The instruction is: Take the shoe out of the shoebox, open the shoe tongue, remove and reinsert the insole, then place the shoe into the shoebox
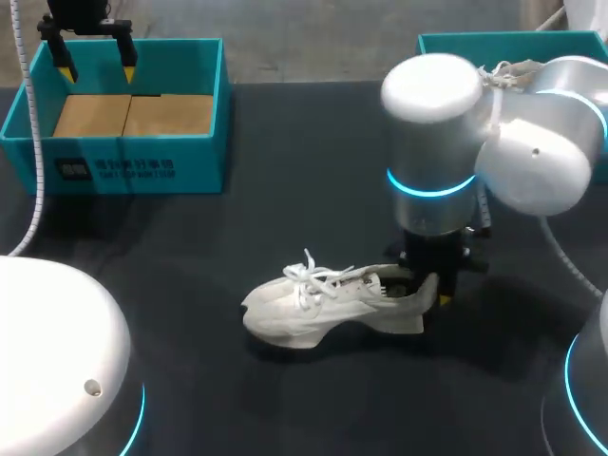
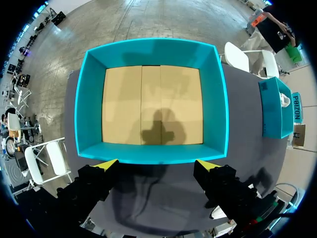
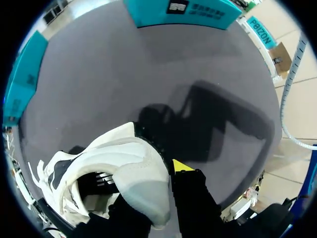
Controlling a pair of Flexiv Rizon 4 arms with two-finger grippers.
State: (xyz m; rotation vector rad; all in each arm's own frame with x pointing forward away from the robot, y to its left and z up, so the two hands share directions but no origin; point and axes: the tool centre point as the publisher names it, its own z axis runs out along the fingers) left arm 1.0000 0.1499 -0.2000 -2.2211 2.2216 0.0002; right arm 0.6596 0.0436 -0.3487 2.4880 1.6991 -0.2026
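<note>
A white laced shoe (image 1: 323,309) is held just above the dark table near its middle, toe to the left and heel to the right. My right gripper (image 1: 432,285) comes down on the heel and is shut on the heel collar (image 3: 143,181). One yellow-tipped finger (image 3: 182,166) presses the outside of the heel; the other is hidden inside the shoe. My left gripper (image 1: 95,59) hangs open above the teal shoebox (image 1: 204,142) at the back left. In the left wrist view the gripper (image 2: 156,164) is over the box's near wall (image 2: 148,151), and only the brown cardboard floor shows inside.
A second teal box (image 1: 513,43) stands at the back right, partly behind my right arm; it also shows beside the shoebox as a teal box (image 2: 277,106). Dark tabletop (image 1: 285,218) spreads between the shoebox and the shoe.
</note>
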